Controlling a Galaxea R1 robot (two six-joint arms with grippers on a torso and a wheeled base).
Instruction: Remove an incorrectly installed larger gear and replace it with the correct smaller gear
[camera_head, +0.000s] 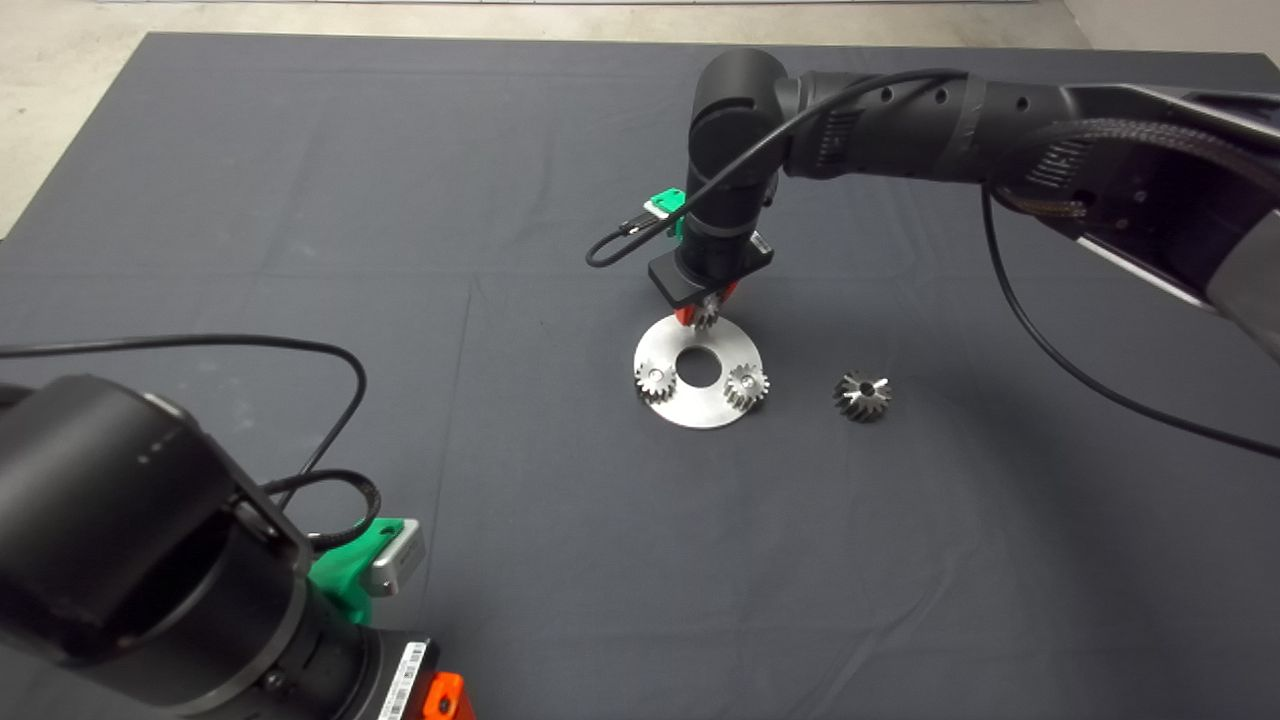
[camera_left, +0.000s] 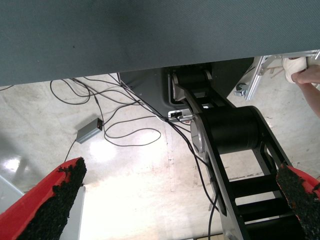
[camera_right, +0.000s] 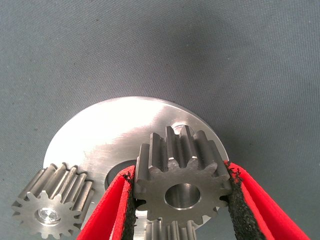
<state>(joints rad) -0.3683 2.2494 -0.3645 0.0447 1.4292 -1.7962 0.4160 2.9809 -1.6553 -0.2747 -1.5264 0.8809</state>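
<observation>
Surface: dark grey cloth mat (camera_head: 300, 200), creased in faint fold lines, covering the table. Pale concrete floor (camera_head: 80, 90) shows beyond its far and 10 o'clock edges.

Fixture: round brushed-steel plate with a central hole (camera_head: 700, 405), lying flat near the mat's centre. Two short grey steel spur gears sit on pins, one at the plate's 8 o'clock rim (camera_head: 654, 379) and one at its 4 o'clock rim (camera_head: 747, 384).

Smaller gear: short grey steel spur gear with a flat face and plain round bore (camera_right: 181, 182), at the plate's 12 o'clock rim. In the right wrist view it sits above a steel pin, its teeth clamped on two sides; whether it is seated cannot be told.

Larger gear: taller grey steel gear with bright star-like cuts on top (camera_head: 862, 394), standing alone on the mat at 3 o'clock from the plate, near it but apart.

Right gripper (camera_head: 706, 312): reaches in from the right edge, pointing down over the plate, fingers (camera_right: 112, 210) narrowed onto the smaller gear.

Left gripper (camera_left: 170, 210): parked at the lower left edge, fingers spread wide, holding nothing.

Room, left wrist view: glossy pale floor, loose black cables, a grey power brick (camera_left: 90, 131), the mat's edge, a person's hand (camera_left: 307, 75).
</observation>
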